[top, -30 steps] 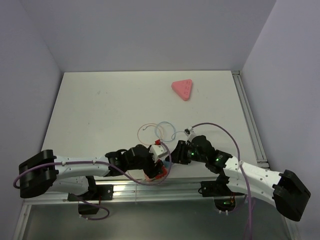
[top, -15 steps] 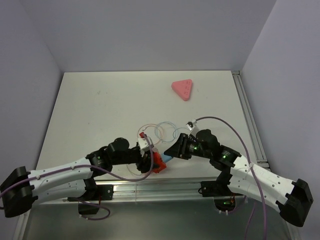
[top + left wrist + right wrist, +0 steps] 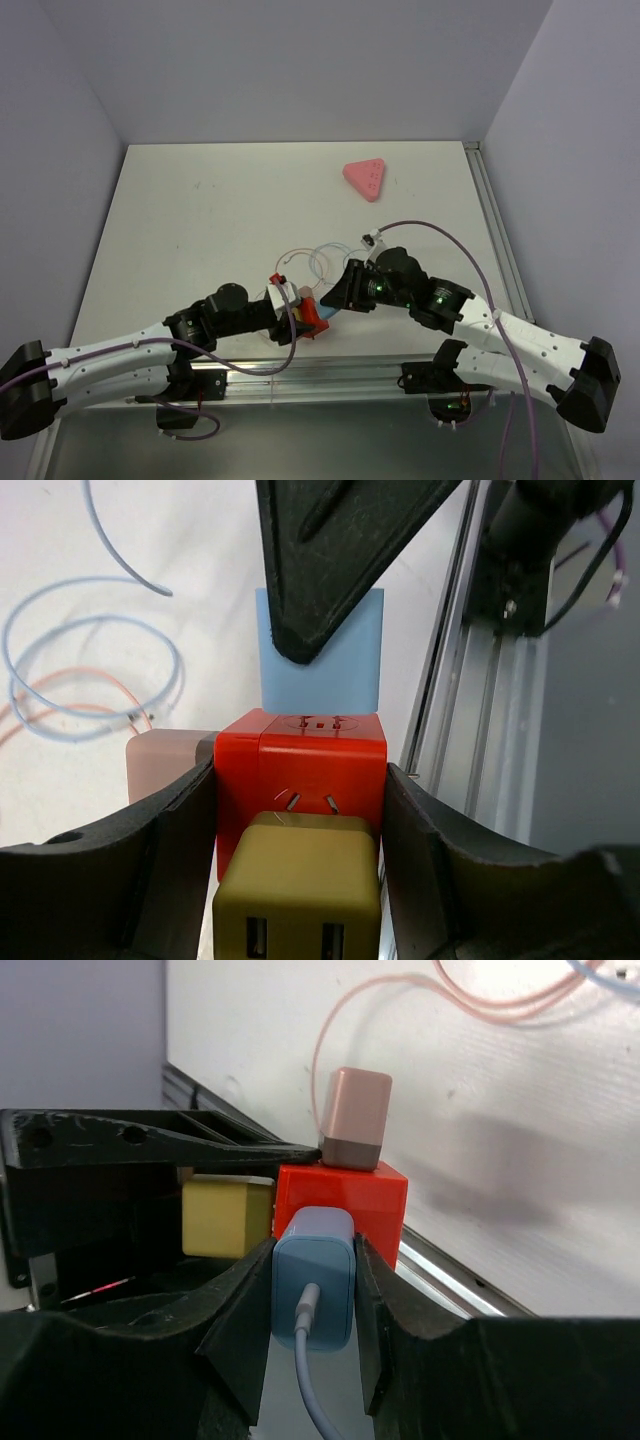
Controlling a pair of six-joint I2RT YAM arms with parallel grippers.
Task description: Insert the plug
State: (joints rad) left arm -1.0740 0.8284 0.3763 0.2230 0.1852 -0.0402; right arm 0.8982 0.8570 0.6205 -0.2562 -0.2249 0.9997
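Both arms have swung since a second ago and now meet nose to nose over the near edge of the tabletop (image 3: 200,220). The left tool (image 3: 300,810) is clamped on the flanks of the orange-red block (image 3: 300,770), which carries a yellow adapter (image 3: 298,900) and a dusty-pink adapter (image 3: 355,1115). The right tool (image 3: 313,1300) is closed tight on the plug (image 3: 313,1285) – the small light-blue piece sits front-first against the block's far face, though whether its pins are seated cannot be told. Thin looped cables (image 3: 325,262) lie just beyond them – the pink triangular strip (image 3: 366,179) rests well apart, near the far edge.
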